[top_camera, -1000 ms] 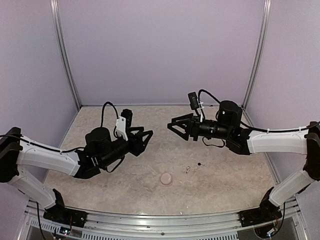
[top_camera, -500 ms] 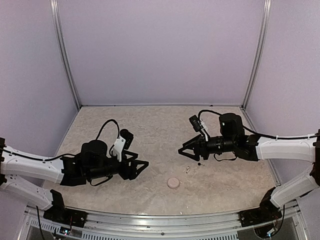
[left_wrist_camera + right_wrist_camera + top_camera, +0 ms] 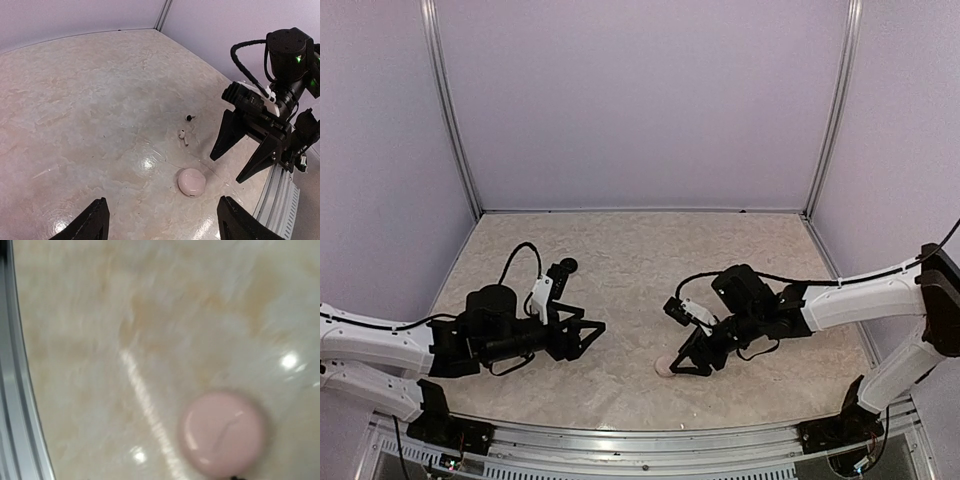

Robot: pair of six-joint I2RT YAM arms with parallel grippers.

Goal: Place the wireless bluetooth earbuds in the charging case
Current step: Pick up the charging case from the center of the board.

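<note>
Where the marbled beige table [image 3: 640, 250] fills the floor of the pale-walled booth, we see both arms stretched low and inward across it, the left arm [image 3: 380, 345] from the near left and the right arm [image 3: 850, 300] from the near right. The left gripper [image 3: 592, 340] hangs over the table's left half with its jaws spread wide and nothing between them. In its own wrist view, its two black fingers [image 3: 95, 220] frame the charging case and both earbuds farther off. The right gripper [image 3: 226, 170] is angled down near the front middle of the table, and its jaws are also parted and empty. Its tips are just beside the charging case [image 3: 191, 181], though we cannot tell whether they touch it. That case is a small round pink puck with its lid down, lying flat on the table. It fills the lower right of the right wrist view [image 3: 223, 432]. Just past the case, out on the open stone, lie the wireless bluetooth earbuds. The pale earbud [image 3: 183, 135] is the nearer, and the tiny black earbud [image 3: 189, 117] lies a little beyond it. Both are outside the case and clear of either gripper.
</note>
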